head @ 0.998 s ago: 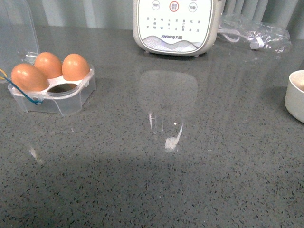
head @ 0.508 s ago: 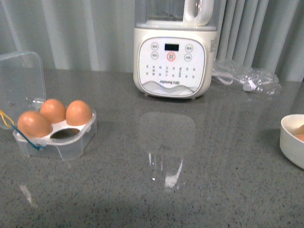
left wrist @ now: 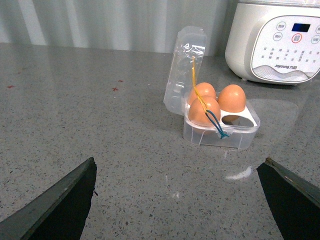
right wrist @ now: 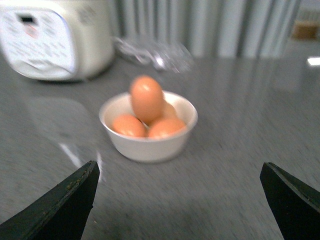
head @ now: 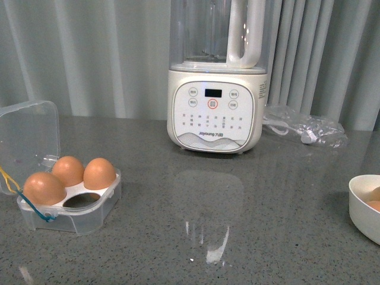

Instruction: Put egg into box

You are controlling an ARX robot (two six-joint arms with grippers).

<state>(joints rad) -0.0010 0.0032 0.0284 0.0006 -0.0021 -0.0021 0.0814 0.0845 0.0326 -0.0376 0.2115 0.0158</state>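
Though blurred in the right wrist view, the egg can be made out standing on top of three other brown eggs in a white bowl. The bowl sits on the grey desk, right of the blender and nearer the robot than it. The egg lies ahead of the right end effector, well apart from it and touching neither finger. Its long axis is close to upright; which end is uppermost is too blurred to tell. The right end effector is spread wide, its dark fingertips at the edges of the view, with nothing between them. The left end effector gapes just as wide and holds nothing. Ahead of it, left of the blender and nearer the robot, stands the box. Its clear lid is raised upright and three more eggs sit in its hollows. A blue and yellow elastic loop runs from the lid down across the nearest of them.
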